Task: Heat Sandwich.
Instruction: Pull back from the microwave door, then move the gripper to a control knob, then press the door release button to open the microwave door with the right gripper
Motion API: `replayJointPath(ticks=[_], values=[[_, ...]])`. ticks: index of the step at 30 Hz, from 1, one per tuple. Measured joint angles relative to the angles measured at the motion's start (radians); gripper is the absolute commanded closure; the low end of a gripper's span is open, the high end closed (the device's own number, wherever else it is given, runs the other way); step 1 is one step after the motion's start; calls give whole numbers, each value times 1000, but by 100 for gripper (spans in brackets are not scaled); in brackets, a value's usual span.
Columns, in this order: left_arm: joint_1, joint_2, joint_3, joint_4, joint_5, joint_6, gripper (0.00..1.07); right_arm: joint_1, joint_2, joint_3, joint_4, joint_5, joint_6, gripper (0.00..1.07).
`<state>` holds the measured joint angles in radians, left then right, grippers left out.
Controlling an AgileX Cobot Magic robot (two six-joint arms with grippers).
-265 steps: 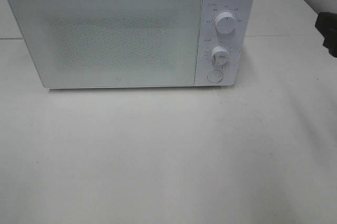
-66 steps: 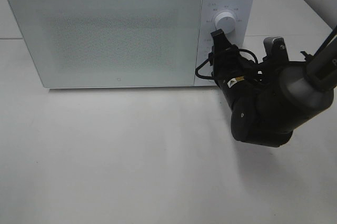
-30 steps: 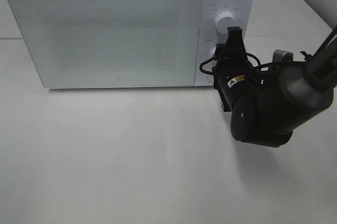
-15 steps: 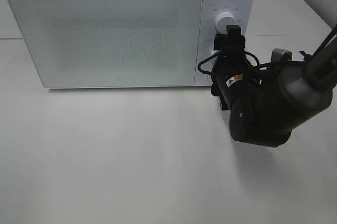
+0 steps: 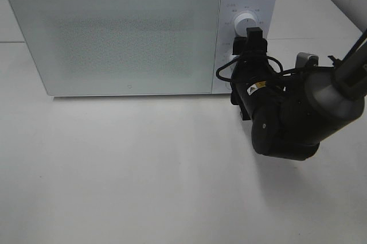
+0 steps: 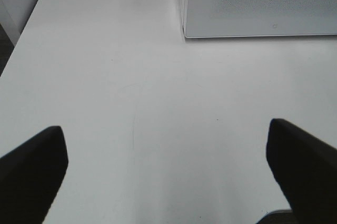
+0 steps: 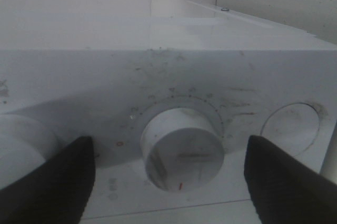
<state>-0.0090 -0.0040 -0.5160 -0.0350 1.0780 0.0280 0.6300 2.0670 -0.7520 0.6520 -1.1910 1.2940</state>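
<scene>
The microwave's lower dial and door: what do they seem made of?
The lower dial: probably white moulded plastic, matte, with scuffs and grime on its face. The door: likely glass or glossy plastic, pale, with a fine dotted screen showing behind it.

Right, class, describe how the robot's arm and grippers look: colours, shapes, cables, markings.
The right arm is a bulky, rounded black housing joined to a grey cylindrical link. A thin black cable loops beside it, and a small yellow-and-white sticker sits on it. The right gripper and left gripper have plain black, blunt fingers.
</scene>
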Motion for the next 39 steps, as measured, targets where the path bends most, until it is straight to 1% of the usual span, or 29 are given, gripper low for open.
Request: replayJointPath(ticks=[5, 7, 8, 11, 13, 15, 16, 17, 19, 20, 21, 23, 24, 26, 27, 30, 31, 34, 37, 38, 39], values=[[0, 0, 0, 0, 0, 0, 9, 0, -27, 49, -24, 12, 0, 31], [0, 0, 0, 0, 0, 0, 9, 0, -51, 92, -54, 17, 0, 31], [0, 0, 0, 0, 0, 0, 9, 0, -51, 92, -54, 17, 0, 31], [0, 0, 0, 0, 0, 0, 9, 0, -101, 145, -108, 50, 0, 31], [0, 0, 0, 0, 0, 0, 9, 0, -118, 156, -122, 66, 0, 31], [0, 0, 0, 0, 0, 0, 9, 0, -149, 181, -148, 104, 0, 31], [0, 0, 0, 0, 0, 0, 9, 0, -186, 200, -174, 161, -7, 31], [0, 0, 0, 0, 0, 0, 9, 0, -186, 200, -174, 161, -7, 31], [0, 0, 0, 0, 0, 0, 9, 0, -219, 213, -197, 220, -33, 31], [0, 0, 0, 0, 0, 0, 9, 0, -257, 220, -218, 285, -81, 31], [0, 0, 0, 0, 0, 0, 9, 0, -257, 220, -218, 285, -81, 31], [0, 0, 0, 0, 0, 0, 9, 0, -294, 222, -236, 371, -153, 31], [0, 0, 0, 0, 0, 0, 9, 0, -332, 223, -251, 453, -230, 31], [0, 0, 0, 0, 0, 0, 9, 0, -375, 223, -260, 538, -326, 31], [0, 0, 0, 0, 0, 0, 9, 0, -375, 223, -260, 538, -326, 31], [0, 0, 0, 0, 0, 0, 9, 0, -454, 224, -267, 692, -515, 31], [0, 0, 0, 0, 0, 0, 9, 0, -454, 224, -267, 692, -515, 31], [0, 0, 0, 0, 0, 0, 9, 0, -520, 224, -267, 819, -734, 31], [0, 0, 0, 0, 0, 0, 9, 0, -545, 220, -267, 887, -830, 31], [0, 0, 0, 0, 0, 0, 9, 0, -566, 207, -267, 973, -928, 31], [0, 0, 0, 0, 0, 0, 9, 0, -573, 196, -267, 1010, -982, 31]])
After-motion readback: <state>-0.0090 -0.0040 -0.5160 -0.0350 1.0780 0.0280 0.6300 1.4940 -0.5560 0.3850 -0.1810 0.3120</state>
